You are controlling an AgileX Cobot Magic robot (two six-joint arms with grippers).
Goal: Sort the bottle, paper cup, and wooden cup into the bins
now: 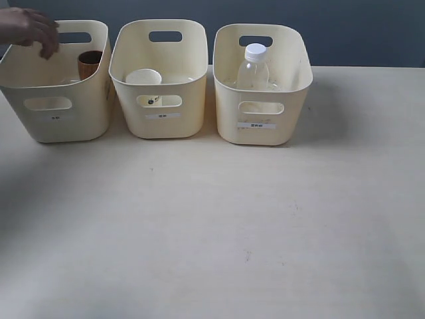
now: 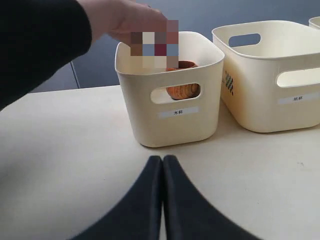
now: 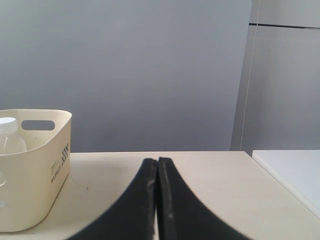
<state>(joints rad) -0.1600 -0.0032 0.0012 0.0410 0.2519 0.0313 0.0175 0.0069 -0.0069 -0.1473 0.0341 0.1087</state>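
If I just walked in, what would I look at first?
Three cream plastic tubs stand in a row on the pale table. The left tub holds a round brown wooden cup, the middle one a white paper cup, and the right one a clear plastic bottle with a white cap. A person's hand hovers over the left tub.

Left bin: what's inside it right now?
The wooden cup stands upright inside the left bin, toward its back right corner. A person's hand reaches over the rim. The bin's front wall hides most of its floor.
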